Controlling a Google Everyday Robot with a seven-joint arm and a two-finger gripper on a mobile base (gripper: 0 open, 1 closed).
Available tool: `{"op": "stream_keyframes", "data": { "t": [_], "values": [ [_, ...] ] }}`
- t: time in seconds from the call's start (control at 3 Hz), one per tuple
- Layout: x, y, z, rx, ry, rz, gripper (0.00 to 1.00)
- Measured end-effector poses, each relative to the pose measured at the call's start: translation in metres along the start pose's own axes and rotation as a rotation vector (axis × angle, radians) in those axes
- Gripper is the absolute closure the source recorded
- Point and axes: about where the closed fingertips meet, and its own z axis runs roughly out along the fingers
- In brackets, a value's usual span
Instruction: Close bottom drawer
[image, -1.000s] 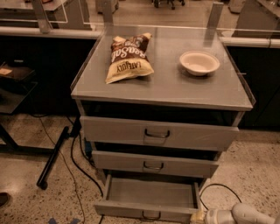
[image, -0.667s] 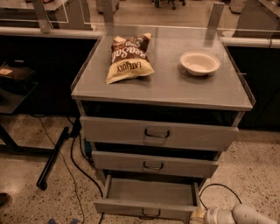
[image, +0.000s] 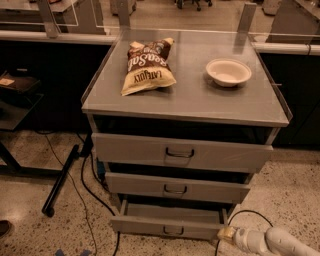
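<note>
The bottom drawer (image: 170, 227) is the lowest of three grey drawers in the cabinet. It stands pulled out, its inside open to view, with a small dark loop handle (image: 173, 231) at the centre of its front. The middle drawer (image: 175, 188) and top drawer (image: 180, 153) sit above it, both slightly out. My gripper (image: 226, 234) is at the bottom right of the view, on the end of a white arm (image: 272, 242), right by the right end of the bottom drawer's front.
A chip bag (image: 146, 66) and a white bowl (image: 228, 71) lie on the cabinet top (image: 190, 95). Black cables (image: 92, 190) and a dark bar (image: 61, 179) lie on the speckled floor to the left. Dark counters stand behind.
The gripper stays at the drawer's right end; the bottom drawer looks a little further in than before.
</note>
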Motion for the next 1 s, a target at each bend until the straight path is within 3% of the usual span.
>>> {"op": "stream_keyframes", "data": {
  "t": [0.33,0.67,1.0],
  "values": [
    [0.0,0.0,0.001,0.0,0.001,0.001,1.0],
    [-0.007,-0.006,0.017,0.013,-0.006,0.044,1.0],
    [-0.024,0.015,0.028,-0.016,-0.038,0.046,1.0]
  ]
}}
